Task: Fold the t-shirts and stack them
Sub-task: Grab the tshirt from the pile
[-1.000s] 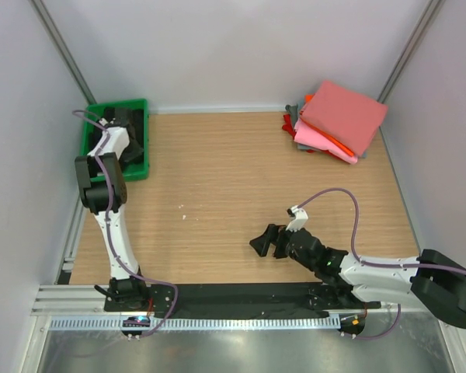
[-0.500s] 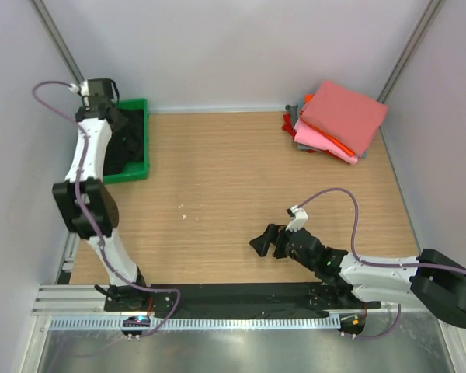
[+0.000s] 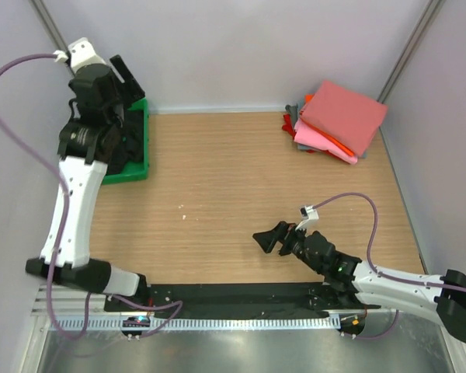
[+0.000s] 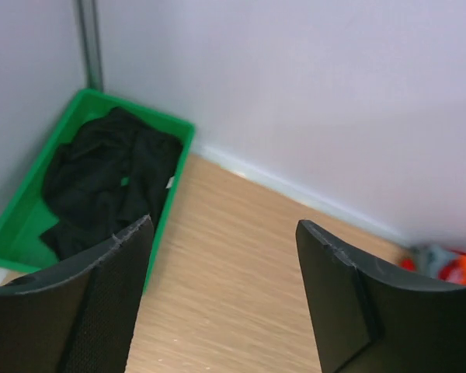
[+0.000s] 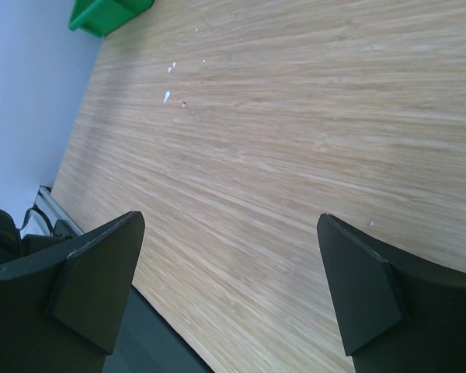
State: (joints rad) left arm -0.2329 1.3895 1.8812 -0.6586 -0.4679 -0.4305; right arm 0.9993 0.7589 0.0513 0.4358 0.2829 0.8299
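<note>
A crumpled black t-shirt (image 4: pixel 109 175) lies in the green tray (image 4: pixel 177 183) at the table's far left corner. My left gripper (image 4: pixel 225 223) hangs high above that corner, open and empty; in the top view the left gripper (image 3: pixel 120 78) and its arm cover most of the tray (image 3: pixel 144 144). A stack of folded t-shirts (image 3: pixel 335 123) sits at the far right, with a salmon-pink one (image 3: pixel 344 115) on top and pink, red, orange and grey edges beneath. My right gripper (image 3: pixel 269 235) is open over bare wood near the front; the right gripper (image 5: pixel 229 218) holds nothing.
White walls close in the back and both sides. Metal posts stand in the back corners (image 4: pixel 89 43). A black strip (image 3: pixel 241 294) runs along the near edge between the arm bases. The folded stack (image 4: pixel 450 268) shows blurred at the far right of the left wrist view.
My left arm has risen out of the tray to high above it, and its jaws now stand open. The black t-shirt stays in the tray. My right gripper rose slightly.
</note>
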